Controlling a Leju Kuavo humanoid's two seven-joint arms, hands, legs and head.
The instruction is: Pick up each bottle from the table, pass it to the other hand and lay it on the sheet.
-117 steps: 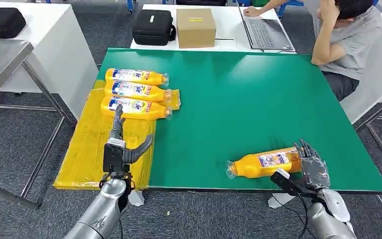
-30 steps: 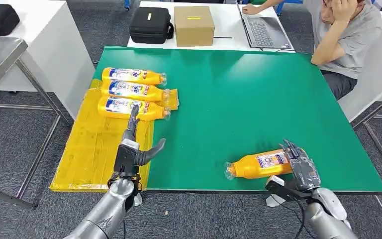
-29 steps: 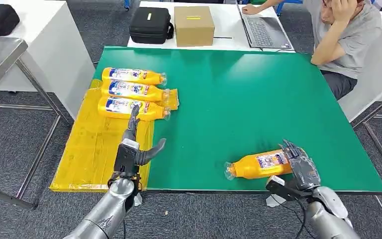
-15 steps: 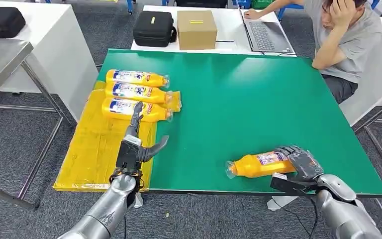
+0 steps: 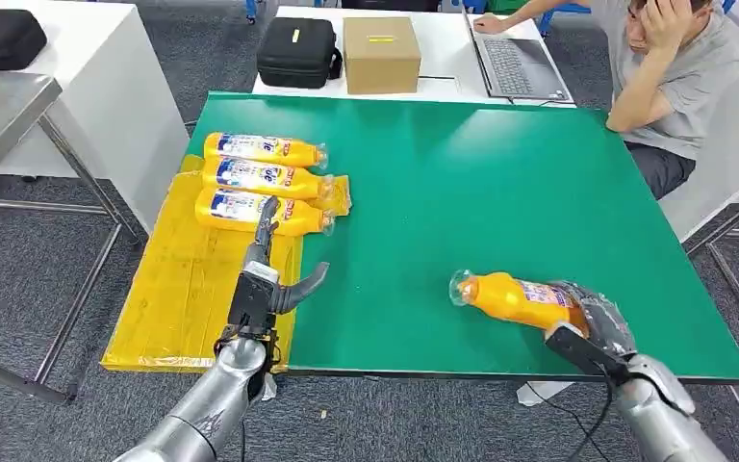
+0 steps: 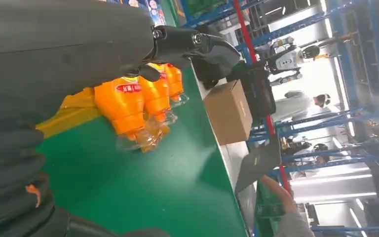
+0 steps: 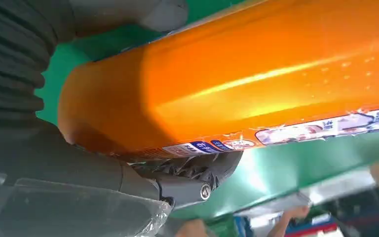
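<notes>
Four bottles are being shown in all: three bottles (image 5: 263, 179) are lying side by side at the far end of the yellow sheet (image 5: 185, 289), and the fourth bottle (image 5: 520, 298) is being gripped at its base by the right hand (image 5: 598, 325), just above the near right part of the green tabletop (image 5: 481, 183), cap pointing toward the sheet. The left hand (image 5: 267, 279) is being held open and empty over the sheet's inner edge, fingers extended, thumb apart. Three placements are judged complete; the last bottle is being picked up, with the handover to the left hand and the laying down on the sheet not yet done.
</notes>
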